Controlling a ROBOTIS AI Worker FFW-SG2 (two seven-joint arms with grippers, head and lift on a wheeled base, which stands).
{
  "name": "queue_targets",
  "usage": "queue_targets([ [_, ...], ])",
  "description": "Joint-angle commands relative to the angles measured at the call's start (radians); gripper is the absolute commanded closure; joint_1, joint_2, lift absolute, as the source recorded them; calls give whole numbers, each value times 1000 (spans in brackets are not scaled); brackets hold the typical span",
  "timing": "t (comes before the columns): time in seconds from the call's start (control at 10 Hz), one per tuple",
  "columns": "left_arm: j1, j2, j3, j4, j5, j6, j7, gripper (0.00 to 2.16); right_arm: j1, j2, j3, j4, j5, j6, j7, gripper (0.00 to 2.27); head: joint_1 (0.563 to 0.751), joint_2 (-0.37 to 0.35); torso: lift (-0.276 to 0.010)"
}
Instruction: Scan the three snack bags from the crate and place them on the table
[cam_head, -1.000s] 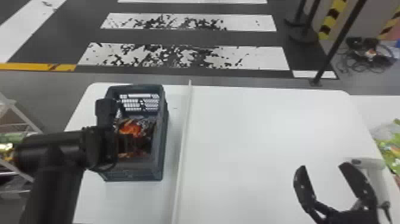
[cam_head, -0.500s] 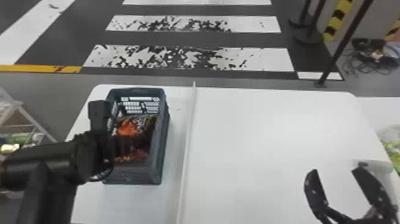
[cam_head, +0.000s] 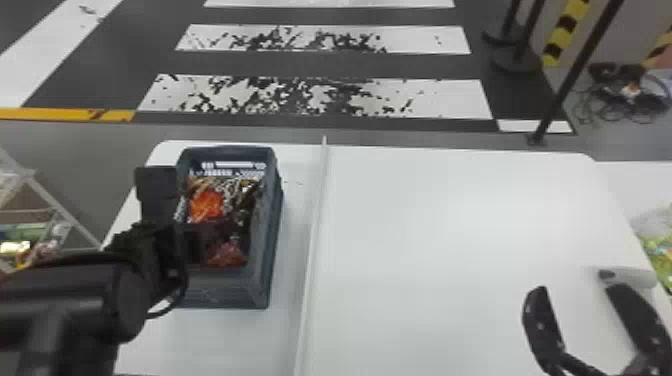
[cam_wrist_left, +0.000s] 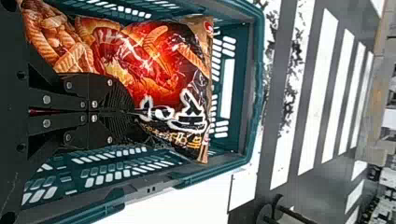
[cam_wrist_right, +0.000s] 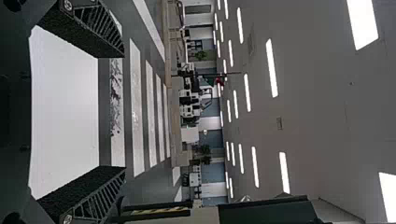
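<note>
- The crate (cam_head: 227, 295) sat on the left part of the white table (cam_head: 450, 225), on the left side of a thin raised strip (cam_head: 312, 240) that ran from the near side to the far edge.
- The snack bags (cam_head: 206, 202) lay inside the crate, bright orange and red against black; how many there were could not be made out.
- The left gripper (cam_head: 200, 242) reached down into the crate from the robot's left.
- In the left wrist view its fingers were together, clamped on a fold in the front of a black and orange snack bag (cam_wrist_left: 163, 56).
- That snack bag was inside the crate, its sealed end near a slotted wall.
- The right gripper (cam_head: 577, 289) was over the right part of the table, well apart from the crate, with its fingers wide apart and nothing between them.
- A pale gadget (cam_head: 630, 276) with a dark end lay near the table's right edge, near the tip of one right finger.
- Beyond the table, white stripes (cam_head: 320, 97) crossed the dark floor, and loose cables (cam_head: 625, 102) lay in a heap at the far right.
</note>
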Motion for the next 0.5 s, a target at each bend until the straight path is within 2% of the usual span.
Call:
queue_targets([
  [0.0, 32, -1, -2, -54, -1, -33, 9, 2128, 5, 0, -2, 1, -5, -23, 0, 70, 695, 33, -37],
  [0.4, 112, -2, 0, -184, -2, -103, 33, 2128, 7, 0, -2, 8, -9, -38, 0, 70, 695, 26, -37],
])
